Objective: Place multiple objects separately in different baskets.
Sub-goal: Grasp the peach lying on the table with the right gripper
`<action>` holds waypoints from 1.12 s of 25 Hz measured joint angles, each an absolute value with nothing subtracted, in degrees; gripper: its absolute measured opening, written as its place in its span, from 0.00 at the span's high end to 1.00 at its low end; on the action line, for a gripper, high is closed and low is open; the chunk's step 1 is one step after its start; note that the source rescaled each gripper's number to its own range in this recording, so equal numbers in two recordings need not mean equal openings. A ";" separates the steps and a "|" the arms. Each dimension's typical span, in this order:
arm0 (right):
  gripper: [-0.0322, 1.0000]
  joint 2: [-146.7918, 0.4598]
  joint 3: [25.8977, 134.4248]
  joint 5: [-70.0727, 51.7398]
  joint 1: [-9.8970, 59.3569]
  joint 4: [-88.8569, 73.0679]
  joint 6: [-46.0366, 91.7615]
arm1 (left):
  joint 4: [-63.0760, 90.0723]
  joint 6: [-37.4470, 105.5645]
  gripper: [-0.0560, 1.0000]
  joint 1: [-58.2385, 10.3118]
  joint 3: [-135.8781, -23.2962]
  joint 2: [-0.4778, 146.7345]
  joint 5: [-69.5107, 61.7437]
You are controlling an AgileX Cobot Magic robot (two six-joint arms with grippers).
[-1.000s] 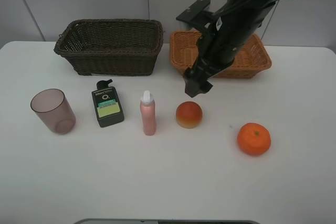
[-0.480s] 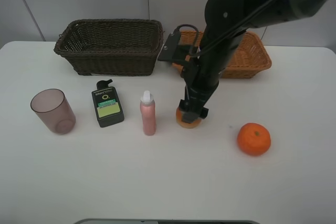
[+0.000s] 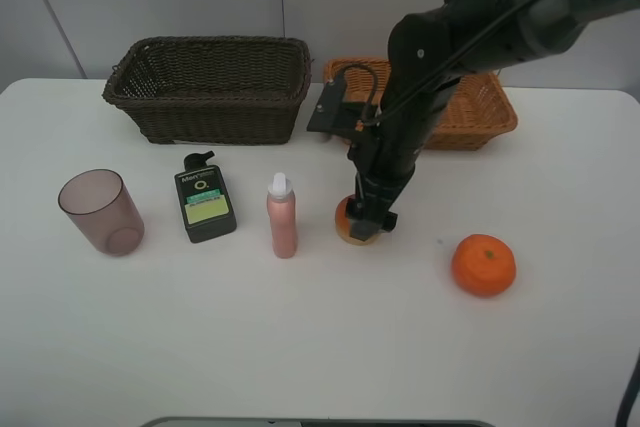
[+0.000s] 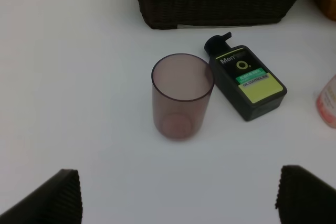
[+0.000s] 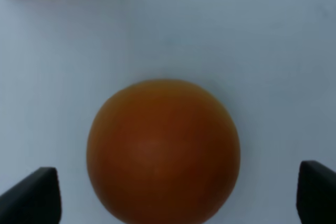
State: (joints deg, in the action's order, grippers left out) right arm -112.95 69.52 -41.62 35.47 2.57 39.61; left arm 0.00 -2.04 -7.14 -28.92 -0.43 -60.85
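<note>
My right gripper (image 3: 368, 217) is down over the red-orange peach-like fruit (image 3: 349, 233) on the table. In the right wrist view its open fingers (image 5: 31, 199) stand on either side of the fruit (image 5: 163, 150), not touching it. The orange (image 3: 483, 264) lies to the right. Left of the fruit stand the pink bottle (image 3: 282, 217), the flat black bottle (image 3: 205, 204) and the mauve cup (image 3: 100, 211). My left gripper (image 4: 181, 199) is open above the table, short of the cup (image 4: 181, 95) and the bottle (image 4: 247, 85). It is out of the exterior high view.
The dark brown basket (image 3: 210, 87) stands at the back left and the light orange-tan basket (image 3: 482, 112) at the back right, partly behind my right arm. The white table ends at a wall behind both baskets.
My right arm has come down from in front of the light basket onto the peach-like fruit, so the open fingers now straddle it. The objects have not moved.
</note>
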 joint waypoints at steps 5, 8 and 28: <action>0.00 -114.73 69.52 -40.04 34.92 2.57 39.60 | 0.00 -2.04 0.04 -7.14 -28.92 -0.43 -60.85; 0.00 -115.88 69.52 -38.68 34.38 2.35 39.60 | 0.00 -2.04 0.04 -7.14 -28.92 -0.43 -60.85; 0.52 -119.45 69.52 -35.82 34.25 1.66 39.63 | 0.00 -2.04 0.04 -7.14 -28.92 -0.43 -60.85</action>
